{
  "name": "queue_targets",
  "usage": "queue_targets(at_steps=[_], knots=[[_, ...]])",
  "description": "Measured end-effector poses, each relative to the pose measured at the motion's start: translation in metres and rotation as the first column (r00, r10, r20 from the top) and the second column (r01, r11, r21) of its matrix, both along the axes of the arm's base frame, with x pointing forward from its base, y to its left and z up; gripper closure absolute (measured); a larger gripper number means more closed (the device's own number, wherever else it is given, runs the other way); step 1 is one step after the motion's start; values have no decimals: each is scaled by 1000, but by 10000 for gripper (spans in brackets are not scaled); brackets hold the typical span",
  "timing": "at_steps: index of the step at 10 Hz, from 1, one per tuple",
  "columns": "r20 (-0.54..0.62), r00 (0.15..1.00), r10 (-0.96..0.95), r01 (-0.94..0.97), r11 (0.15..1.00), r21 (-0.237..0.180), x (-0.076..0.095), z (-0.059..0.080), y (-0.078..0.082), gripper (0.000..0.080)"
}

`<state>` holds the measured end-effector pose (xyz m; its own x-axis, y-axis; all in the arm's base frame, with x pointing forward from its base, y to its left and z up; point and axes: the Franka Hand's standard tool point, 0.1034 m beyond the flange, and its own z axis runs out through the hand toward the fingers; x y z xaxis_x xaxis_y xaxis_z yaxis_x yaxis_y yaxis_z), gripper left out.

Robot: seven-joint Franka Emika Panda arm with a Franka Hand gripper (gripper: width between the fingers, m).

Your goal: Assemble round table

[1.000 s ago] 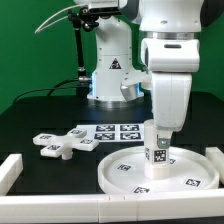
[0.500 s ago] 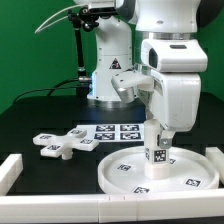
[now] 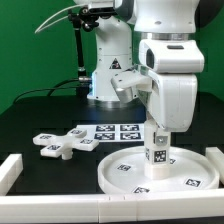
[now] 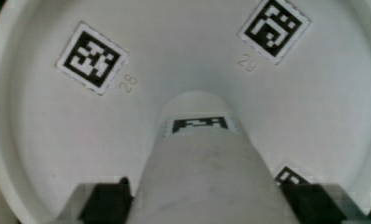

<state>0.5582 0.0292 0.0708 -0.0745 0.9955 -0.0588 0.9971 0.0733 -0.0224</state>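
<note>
Exterior view, cylinder leg [image 3: 157,152]: stands upright over the middle of the disc, white, with a small black-and-white tag on its near face. Its lower end meets the disc's floor; whether it is seated there cannot be told.
Tool [image 3: 157,131]: points straight down and pinches the top of the cylinder leg between its two fingers.
Round disc [image 3: 106,172]: large, white and rimmed. It lies flat on the counter at the near side, toward the exterior view's right, with several square tags on its floor around the leg.
Cross-shaped foot piece [image 3: 58,146]: stands on a short stem on the counter to the exterior view's left of the disc, near it but not touching, with tags on its arms.
Marker board [image 3: 115,131]: thin white sheet with black square markers, lying just beyond the disc and the foot piece.
Border bars: one white bar at the exterior view's left edge [image 3: 10,170], another at the right edge [image 3: 215,153].
Counter [image 3: 40,115]: black.
Arm base [image 3: 110,70]: white, at the far side in front of a green backdrop.
Wrist view, tool [image 4: 203,205]: a dark finger pad [image 4: 105,203] sits on either side of the leg, pressed against it.
Wrist view, leg [image 4: 203,165]: runs away from the camera down to the disc [image 4: 40,120], with a tag at its far end.
Wrist view, disc tags: two show on the white floor beyond the leg.
</note>
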Motion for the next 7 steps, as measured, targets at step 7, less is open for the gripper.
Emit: queue_targets(at_steps=[7], knots=[[12, 847, -532, 532, 847, 3, -3, 0, -3, 390]])
